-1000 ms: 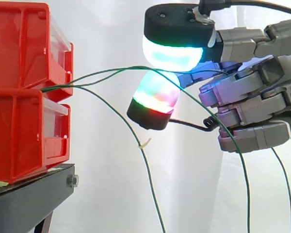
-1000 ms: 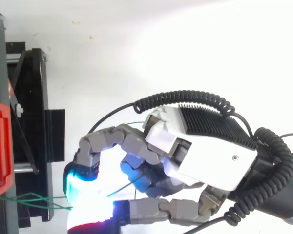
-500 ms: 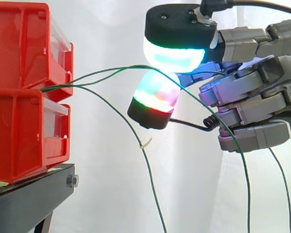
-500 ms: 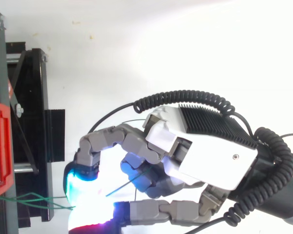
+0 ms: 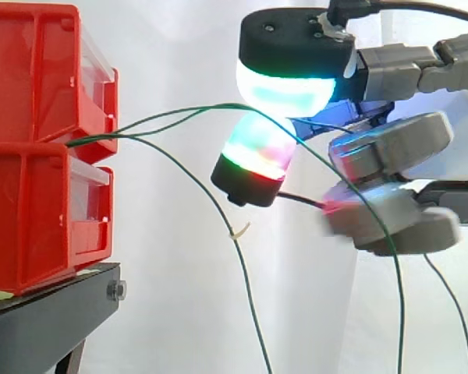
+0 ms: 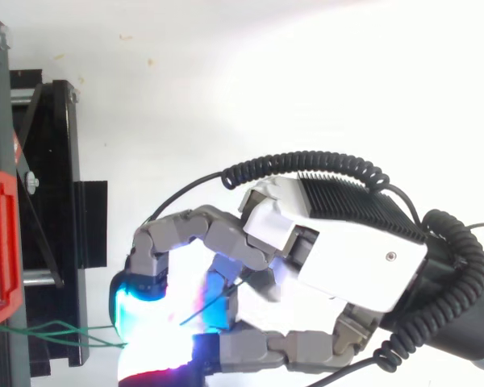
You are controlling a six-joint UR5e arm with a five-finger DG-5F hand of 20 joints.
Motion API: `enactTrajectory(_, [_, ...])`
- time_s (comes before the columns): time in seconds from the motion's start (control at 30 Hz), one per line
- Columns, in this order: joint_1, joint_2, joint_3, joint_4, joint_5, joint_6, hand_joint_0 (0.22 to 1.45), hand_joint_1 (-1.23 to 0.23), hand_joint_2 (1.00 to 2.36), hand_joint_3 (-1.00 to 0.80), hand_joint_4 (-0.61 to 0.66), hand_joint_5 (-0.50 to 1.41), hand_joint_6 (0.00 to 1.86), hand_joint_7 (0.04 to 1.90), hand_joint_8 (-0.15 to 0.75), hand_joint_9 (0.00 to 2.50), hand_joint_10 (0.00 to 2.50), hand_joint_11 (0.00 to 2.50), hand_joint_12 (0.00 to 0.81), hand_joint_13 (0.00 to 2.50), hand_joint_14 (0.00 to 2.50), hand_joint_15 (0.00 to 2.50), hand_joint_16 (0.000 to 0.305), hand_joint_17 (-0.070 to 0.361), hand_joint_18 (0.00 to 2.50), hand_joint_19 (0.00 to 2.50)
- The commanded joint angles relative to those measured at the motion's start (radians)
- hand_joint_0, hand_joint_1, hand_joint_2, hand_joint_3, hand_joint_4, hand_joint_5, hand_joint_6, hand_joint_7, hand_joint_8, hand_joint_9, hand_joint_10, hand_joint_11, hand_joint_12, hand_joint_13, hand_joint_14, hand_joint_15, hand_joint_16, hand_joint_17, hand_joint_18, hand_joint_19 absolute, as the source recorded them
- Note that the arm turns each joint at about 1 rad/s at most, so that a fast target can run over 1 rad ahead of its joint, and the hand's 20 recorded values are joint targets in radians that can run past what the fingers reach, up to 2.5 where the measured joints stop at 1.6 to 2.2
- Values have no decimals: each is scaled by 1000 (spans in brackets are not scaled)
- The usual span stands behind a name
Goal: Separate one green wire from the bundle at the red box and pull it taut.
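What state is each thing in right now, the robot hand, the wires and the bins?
robot hand: shut, pinching the upper green wire between two pads.
upper green wire: slack, arching from the red bins to the pads.
lower green wire: loose, hanging down from the bins.
red bins: stacked two high on the black stand.

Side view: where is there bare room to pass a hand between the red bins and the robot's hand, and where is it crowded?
Free: before the white curtain above the green wires, between the red bins and the hand; also below the wires, beside the black stand. Crowded: at and under the hand, where wires cross and hang.
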Motion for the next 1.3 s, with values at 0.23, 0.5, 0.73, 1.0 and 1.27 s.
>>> enactTrajectory(0.23, [8,40,2,-74,0,-1,591,-718,1012,-30,-27,-124,836,1321,256,948,11,289,387,427,4,101,60,136,661,523])
enactTrajectory(0.5, [13,63,2,-149,12,-4,594,-763,1007,-18,-92,-110,815,1318,198,666,0,0,362,230,0,0,57,128,301,257])
enactTrajectory(0.73, [13,72,1,-247,89,2,595,-776,1008,-23,-96,-105,799,1339,192,632,0,0,363,197,0,0,57,128,232,228])
enactTrajectory(1.0, [13,72,1,-451,238,29,597,-781,1009,-22,-92,-104,793,1358,198,648,0,0,370,223,0,0,59,133,257,239])
enactTrajectory(1.27, [25,71,-6,-484,299,151,597,-779,1009,-18,-83,-106,794,1361,206,668,0,0,379,248,0,0,61,137,291,259])
